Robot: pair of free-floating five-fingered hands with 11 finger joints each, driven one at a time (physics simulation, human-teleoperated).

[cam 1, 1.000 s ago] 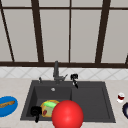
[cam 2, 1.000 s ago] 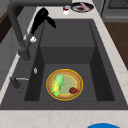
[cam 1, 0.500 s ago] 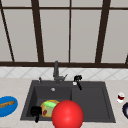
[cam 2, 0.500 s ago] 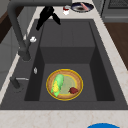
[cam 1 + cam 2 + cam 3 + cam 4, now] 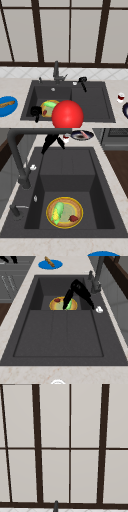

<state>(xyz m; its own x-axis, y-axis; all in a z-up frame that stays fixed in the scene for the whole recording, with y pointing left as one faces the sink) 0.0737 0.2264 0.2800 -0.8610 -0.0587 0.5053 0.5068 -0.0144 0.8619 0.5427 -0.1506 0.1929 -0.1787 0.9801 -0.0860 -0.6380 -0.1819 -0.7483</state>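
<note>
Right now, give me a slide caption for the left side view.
Yellow plate with food in the dark sink; a robot hand hovers at the far end.

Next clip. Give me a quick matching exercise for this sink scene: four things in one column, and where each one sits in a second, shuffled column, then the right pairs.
Things:
1. yellow-rimmed plate
2. blue plate
3. right hand
4. faucet

Places:
A. on the counter left of the sink
B. behind the basin, at the sink's back edge
C. on the floor of the sink's left basin
D. over the back rim of the sink's right half

Pairs: 1-C, 2-A, 3-D, 4-B
</note>
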